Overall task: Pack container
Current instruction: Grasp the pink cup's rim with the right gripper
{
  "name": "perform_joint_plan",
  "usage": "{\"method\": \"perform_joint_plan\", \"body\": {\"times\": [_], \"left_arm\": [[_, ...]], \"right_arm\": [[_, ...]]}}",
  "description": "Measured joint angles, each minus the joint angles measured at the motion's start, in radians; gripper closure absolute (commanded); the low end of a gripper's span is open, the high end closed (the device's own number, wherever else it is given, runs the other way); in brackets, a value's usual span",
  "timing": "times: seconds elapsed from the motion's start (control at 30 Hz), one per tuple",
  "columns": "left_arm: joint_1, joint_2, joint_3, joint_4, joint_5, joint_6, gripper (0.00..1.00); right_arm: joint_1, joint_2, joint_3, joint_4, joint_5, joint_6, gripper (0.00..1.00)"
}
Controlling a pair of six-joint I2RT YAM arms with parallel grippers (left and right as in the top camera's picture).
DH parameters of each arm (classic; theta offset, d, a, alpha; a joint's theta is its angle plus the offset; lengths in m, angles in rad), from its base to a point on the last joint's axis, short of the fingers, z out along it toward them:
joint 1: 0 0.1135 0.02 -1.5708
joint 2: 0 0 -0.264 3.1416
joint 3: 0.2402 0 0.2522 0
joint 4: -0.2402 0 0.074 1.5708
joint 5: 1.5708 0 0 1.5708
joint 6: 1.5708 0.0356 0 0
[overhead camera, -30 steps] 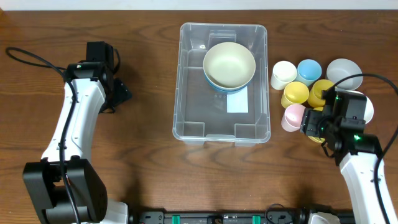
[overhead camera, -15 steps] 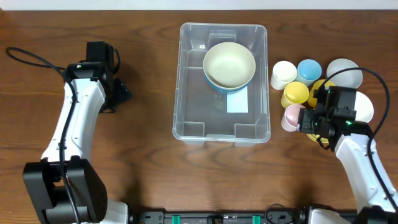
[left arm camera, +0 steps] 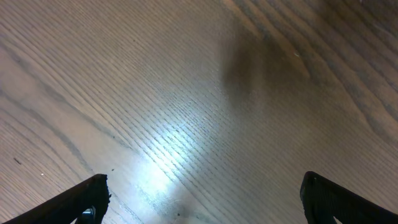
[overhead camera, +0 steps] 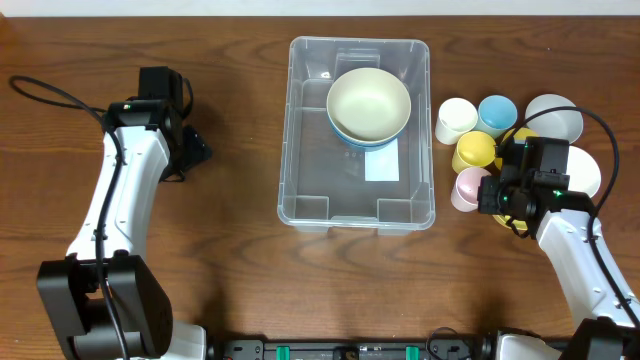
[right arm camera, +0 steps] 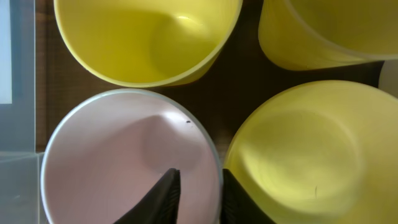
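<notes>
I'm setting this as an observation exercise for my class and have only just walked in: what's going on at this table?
The right pincer straddles the rim of the pink cup, one finger inside and one outside; a firm grip cannot be confirmed. The left pincer hangs open over bare table, holding nothing. The container holds a cream bowl nested in a blue bowl; other cups and white bowls stand outside it, on the right arm's side.

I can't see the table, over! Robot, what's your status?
Left gripper open, empty, over table. Right gripper astride pink cup rim, grip unconfirmed. Container holds stacked bowls. Yellow cups crowd the pink one.
</notes>
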Motion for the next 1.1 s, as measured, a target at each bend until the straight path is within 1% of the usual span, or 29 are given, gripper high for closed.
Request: {"method": "perform_joint_plan", "body": {"times": [0.23,0.53,0.7,0.93,1.1], "left_arm": [[0.0,0.0,0.0,0.0,0.0,0.0,0.02],[0.0,0.0,0.0,0.0,0.0,0.0,0.02],[0.0,0.0,0.0,0.0,0.0,0.0,0.02],[0.0,0.0,0.0,0.0,0.0,0.0,0.02],[0.0,0.0,0.0,0.0,0.0,0.0,0.02]], "right_arm": [[0.0,0.0,0.0,-0.006,-0.002,-0.002,0.99],[0.0,-0.001,0.011,-0.046,-0.003,0.0,0.99],[0.001,-0.045,0.041,-0.171,-0.003,0.006,0.99],[0.035,-0.241,0.208,-0.281,-0.016,0.043,0.99],[0.105,-0.304,0.348,-0.373,-0.064,0.056,0.99]]}}
